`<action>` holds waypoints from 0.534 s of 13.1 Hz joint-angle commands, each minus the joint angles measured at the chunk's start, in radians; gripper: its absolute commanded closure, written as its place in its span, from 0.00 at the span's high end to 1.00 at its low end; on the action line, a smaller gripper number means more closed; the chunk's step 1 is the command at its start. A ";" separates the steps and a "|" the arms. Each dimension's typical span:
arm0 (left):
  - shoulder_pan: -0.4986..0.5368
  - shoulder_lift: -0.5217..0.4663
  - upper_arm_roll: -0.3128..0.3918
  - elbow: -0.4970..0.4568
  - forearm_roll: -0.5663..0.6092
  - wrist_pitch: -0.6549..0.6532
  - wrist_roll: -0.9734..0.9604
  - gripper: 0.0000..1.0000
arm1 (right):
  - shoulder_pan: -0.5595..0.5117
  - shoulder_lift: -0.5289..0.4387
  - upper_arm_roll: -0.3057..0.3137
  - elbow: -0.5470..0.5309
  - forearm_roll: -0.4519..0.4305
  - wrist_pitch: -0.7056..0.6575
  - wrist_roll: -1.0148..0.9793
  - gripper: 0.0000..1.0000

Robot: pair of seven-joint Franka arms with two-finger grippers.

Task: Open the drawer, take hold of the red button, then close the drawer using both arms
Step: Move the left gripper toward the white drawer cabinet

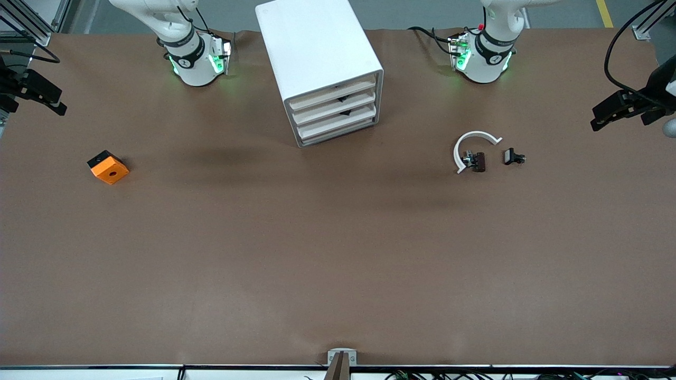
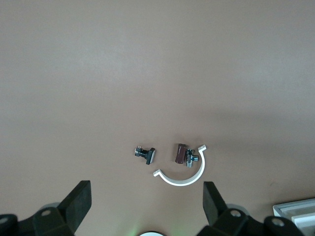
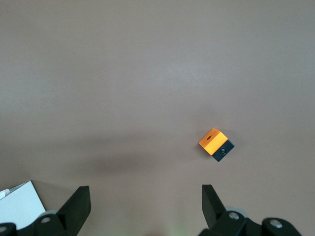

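Note:
The white cabinet (image 1: 311,42) stands between the two arm bases, and its three drawers are all shut. The drawer (image 1: 334,104) is the middle one, with a pale cream front. The button is hidden; no red cap shows on the table. My left gripper (image 1: 592,120) hangs high over the table by the white arc, open and empty, its jaws wide apart in the left wrist view (image 2: 146,189). My right gripper (image 1: 62,104) hangs high over the table by the orange block, open and empty, as the right wrist view (image 3: 145,191) shows.
An orange block (image 1: 108,167) with a hole lies toward the right arm's end (image 3: 213,139). A white arc (image 1: 472,140) with small dark parts (image 1: 477,161) lies toward the left arm's end, also in the left wrist view (image 2: 182,178). Cabinet corners show in both wrist views.

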 commanded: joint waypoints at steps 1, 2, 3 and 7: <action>-0.016 0.014 0.008 0.022 0.005 -0.007 0.004 1.00 | 0.000 -0.002 -0.002 -0.002 -0.013 0.006 0.010 1.00; -0.019 0.029 0.008 0.026 0.008 -0.005 0.001 1.00 | 0.000 -0.002 -0.002 -0.002 -0.013 0.006 0.010 1.00; -0.018 0.052 0.009 0.031 0.007 -0.005 -0.002 1.00 | 0.000 -0.002 -0.002 -0.002 -0.013 0.004 0.010 1.00; -0.023 0.236 0.004 0.108 0.016 0.039 -0.005 1.00 | 0.000 -0.004 -0.002 -0.002 -0.013 0.004 0.010 1.00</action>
